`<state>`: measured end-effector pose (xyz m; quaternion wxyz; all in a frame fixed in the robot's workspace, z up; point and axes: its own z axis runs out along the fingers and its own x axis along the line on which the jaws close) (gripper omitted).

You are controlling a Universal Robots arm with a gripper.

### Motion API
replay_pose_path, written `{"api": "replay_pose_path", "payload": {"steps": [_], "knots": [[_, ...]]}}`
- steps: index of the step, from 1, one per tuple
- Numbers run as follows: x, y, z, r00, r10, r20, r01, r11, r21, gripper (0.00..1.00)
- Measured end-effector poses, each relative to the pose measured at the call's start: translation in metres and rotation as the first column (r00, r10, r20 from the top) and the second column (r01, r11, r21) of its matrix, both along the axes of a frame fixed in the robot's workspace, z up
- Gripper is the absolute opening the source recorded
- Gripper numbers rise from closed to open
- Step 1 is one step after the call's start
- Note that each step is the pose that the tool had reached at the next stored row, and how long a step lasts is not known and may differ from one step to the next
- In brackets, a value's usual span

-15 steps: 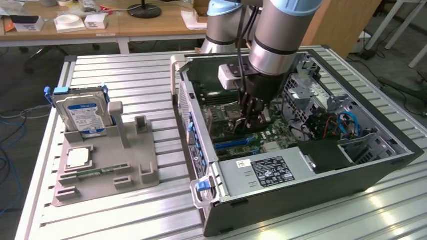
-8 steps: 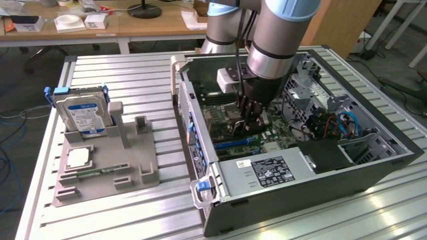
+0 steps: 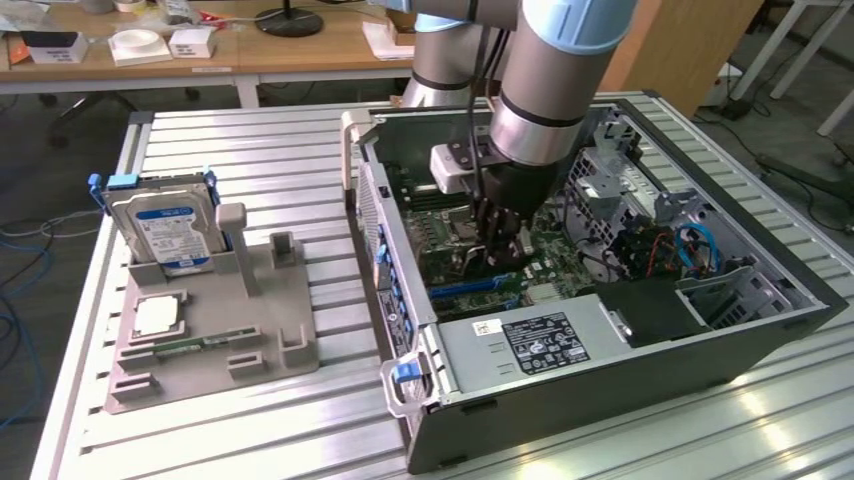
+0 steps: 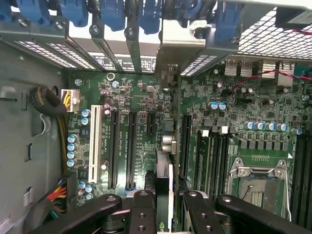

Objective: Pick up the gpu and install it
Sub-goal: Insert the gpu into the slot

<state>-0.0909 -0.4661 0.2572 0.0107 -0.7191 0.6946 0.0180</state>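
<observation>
The gpu shows edge-on in the wrist view as a thin card standing upright over the motherboard. Its metal end bracket reaches to the row of rear slot openings. My gripper is shut on the card, one black finger on each side of it. The card sits among the long black expansion slots; whether it is seated I cannot tell. In the exterior view my gripper is low inside the open computer case, pointing down at the board.
A grey holder at the exterior view's left carries a silver hard drive, a processor chip and a green memory stick. The power supply fills the case's near end. Blue latches line the rear slots, and cable bundles lie beside the board.
</observation>
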Motion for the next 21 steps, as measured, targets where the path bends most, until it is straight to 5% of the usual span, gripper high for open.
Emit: {"api": "replay_pose_path", "payload": {"steps": [21], "knots": [[-0.005, 0.0009, -0.0137, 1.0000, 0.005, 0.0009, -0.005, 1.0000, 0.0001, 0.27]]}}
